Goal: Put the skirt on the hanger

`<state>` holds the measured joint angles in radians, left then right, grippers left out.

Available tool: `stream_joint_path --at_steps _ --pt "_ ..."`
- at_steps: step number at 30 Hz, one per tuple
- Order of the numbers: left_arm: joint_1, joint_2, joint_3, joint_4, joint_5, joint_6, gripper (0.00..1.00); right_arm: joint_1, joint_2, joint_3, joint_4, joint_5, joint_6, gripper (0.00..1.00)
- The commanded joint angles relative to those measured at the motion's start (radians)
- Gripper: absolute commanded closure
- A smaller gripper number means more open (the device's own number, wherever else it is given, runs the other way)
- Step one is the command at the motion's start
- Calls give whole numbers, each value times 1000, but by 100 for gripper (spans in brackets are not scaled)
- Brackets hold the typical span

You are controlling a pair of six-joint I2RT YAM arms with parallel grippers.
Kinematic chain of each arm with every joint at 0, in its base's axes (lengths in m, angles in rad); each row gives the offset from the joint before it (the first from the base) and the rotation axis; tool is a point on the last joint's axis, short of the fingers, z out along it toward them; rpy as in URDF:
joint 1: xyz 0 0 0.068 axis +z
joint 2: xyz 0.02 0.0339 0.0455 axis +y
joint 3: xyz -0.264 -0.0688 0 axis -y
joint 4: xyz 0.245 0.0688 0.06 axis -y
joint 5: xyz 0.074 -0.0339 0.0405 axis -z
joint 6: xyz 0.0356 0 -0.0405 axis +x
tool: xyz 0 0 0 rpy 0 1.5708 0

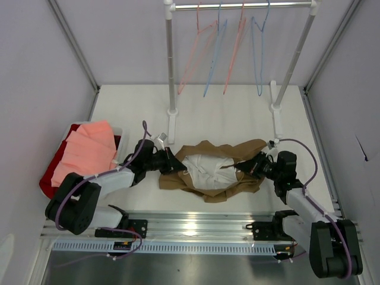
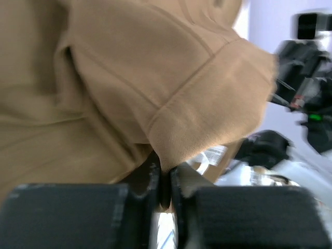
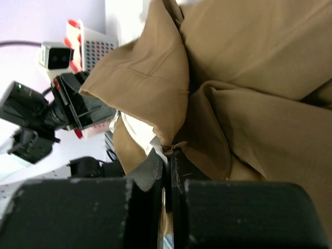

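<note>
The tan-brown skirt (image 1: 228, 149) lies crumpled on the table between the two arms, its white lining (image 1: 208, 169) turned up in the middle. My left gripper (image 1: 172, 161) is at its left edge. In the left wrist view its fingertips (image 2: 165, 174) stand almost together with a hem of the skirt (image 2: 129, 78) pinched between them. My right gripper (image 1: 252, 166) is at the right edge, shut (image 3: 170, 153) on a fold of the skirt (image 3: 249, 78). The pale-pink hanger (image 1: 197, 56) hangs on the rail at the back.
A clothes rack stands at the back on two white posts (image 1: 171, 71) (image 1: 291, 65), with another pink hanger (image 1: 236, 53) and two blue hangers (image 1: 215, 59) (image 1: 258, 59). A salmon-pink folded garment (image 1: 89, 151) lies on a red cloth (image 1: 50, 178) at the left. Walls close in both sides.
</note>
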<state>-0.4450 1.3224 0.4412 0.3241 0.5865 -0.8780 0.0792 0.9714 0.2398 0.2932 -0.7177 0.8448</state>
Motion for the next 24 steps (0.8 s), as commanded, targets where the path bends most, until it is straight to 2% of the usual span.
stream_joint_path --at_steps 1,5,8,9,14,24 --pt "-11 11 40 -121 -102 115 82 37 -34 -5 -14 73 -52 96" --pt "-27 9 62 -209 -158 155 70 68 -68 -5 -97 122 -76 88" --pt "-41 -5 86 -264 -189 181 61 74 -111 3 -166 147 -96 76" --pt "-44 -15 100 -279 -197 200 57 76 -121 7 -184 153 -111 69" --pt "-67 -61 168 -396 -223 249 49 76 -198 55 -319 193 -147 52" --pt "-73 -155 293 -603 -274 344 41 76 -215 165 -462 238 -171 39"
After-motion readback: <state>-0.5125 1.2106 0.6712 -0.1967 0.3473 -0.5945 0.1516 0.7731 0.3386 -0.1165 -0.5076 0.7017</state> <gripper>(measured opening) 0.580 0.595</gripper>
